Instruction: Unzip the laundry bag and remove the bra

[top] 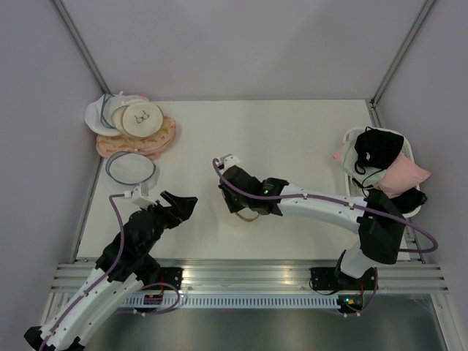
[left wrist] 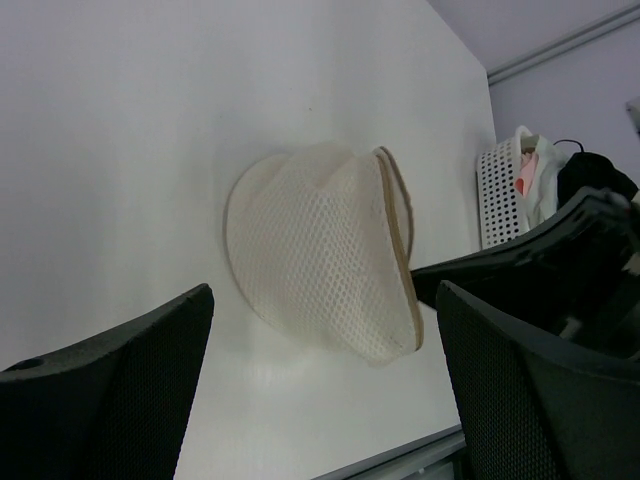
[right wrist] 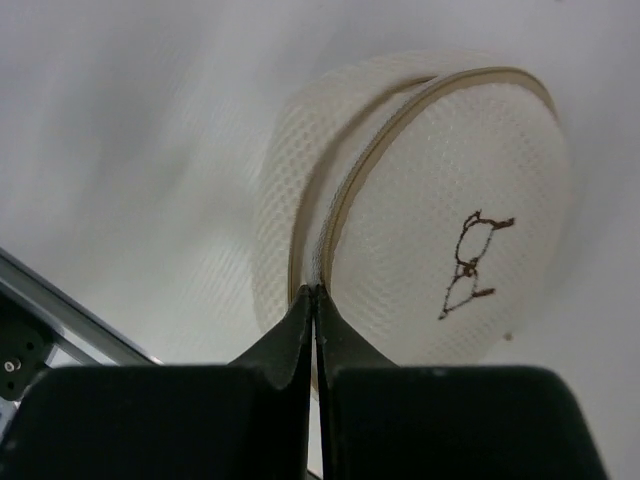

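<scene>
The laundry bag [right wrist: 440, 190] is a round cream mesh pouch with a tan zipper rim and a black bra outline [right wrist: 468, 265] on its face. It is tipped up on edge near the table's middle. My right gripper [right wrist: 315, 292] is shut, its tips pinching the zipper seam at the bag's rim. In the top view the right gripper [top: 245, 207] covers most of the bag [top: 251, 216]. My left gripper [top: 183, 203] is open and empty, just left of the bag [left wrist: 320, 250], not touching it. The bra is hidden; the bag's inside does not show.
A pile of pink, white and cream pouches [top: 135, 128] lies at the back left, with a flat white disc with a grey-blue rim [top: 131, 168] in front of it. A white basket [top: 349, 139] at the right holds black and pink garments. The metal rail [top: 248, 276] runs along the near edge.
</scene>
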Controlling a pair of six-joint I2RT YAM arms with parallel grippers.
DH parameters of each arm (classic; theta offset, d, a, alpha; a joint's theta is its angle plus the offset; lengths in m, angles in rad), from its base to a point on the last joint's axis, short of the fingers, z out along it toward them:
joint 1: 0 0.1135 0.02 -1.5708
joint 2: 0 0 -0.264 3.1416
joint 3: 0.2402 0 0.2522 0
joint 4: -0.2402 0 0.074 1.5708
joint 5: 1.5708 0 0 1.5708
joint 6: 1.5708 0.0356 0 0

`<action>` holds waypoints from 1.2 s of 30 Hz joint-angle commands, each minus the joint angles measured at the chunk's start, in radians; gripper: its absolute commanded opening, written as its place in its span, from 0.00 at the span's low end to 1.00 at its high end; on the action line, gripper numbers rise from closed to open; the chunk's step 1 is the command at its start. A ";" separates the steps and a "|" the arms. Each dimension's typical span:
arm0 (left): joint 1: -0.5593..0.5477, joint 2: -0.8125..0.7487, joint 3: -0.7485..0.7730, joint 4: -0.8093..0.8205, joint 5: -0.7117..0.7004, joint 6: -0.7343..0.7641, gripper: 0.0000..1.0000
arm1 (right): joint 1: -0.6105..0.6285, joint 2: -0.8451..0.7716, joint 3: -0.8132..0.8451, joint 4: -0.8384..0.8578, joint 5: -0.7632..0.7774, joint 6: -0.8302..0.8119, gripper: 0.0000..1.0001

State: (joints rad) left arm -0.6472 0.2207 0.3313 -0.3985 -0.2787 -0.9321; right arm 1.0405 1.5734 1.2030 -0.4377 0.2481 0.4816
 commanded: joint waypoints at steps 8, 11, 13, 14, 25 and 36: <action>0.003 -0.098 -0.009 -0.123 -0.060 -0.062 0.94 | 0.092 0.129 0.023 0.234 -0.176 -0.051 0.36; 0.003 -0.103 -0.003 -0.131 -0.063 -0.062 0.94 | 0.093 0.077 -0.003 0.255 -0.188 -0.060 0.63; 0.003 -0.101 0.002 -0.135 -0.065 -0.060 0.94 | 0.092 0.036 -0.019 0.255 -0.170 -0.066 0.81; 0.003 -0.103 0.005 -0.135 -0.065 -0.059 0.94 | 0.093 -0.013 -0.022 0.249 -0.152 -0.072 0.89; 0.003 -0.078 0.021 -0.122 -0.022 -0.031 0.96 | 0.092 -0.317 0.021 -0.031 0.155 -0.077 0.98; 0.003 0.012 0.048 -0.024 0.070 0.124 1.00 | 0.092 -0.498 -0.029 -0.069 0.201 -0.058 0.98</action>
State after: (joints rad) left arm -0.6472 0.2043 0.3332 -0.4961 -0.2527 -0.9028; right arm 1.1294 1.1011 1.1923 -0.4885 0.4263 0.4244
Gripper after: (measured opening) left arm 0.993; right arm 0.976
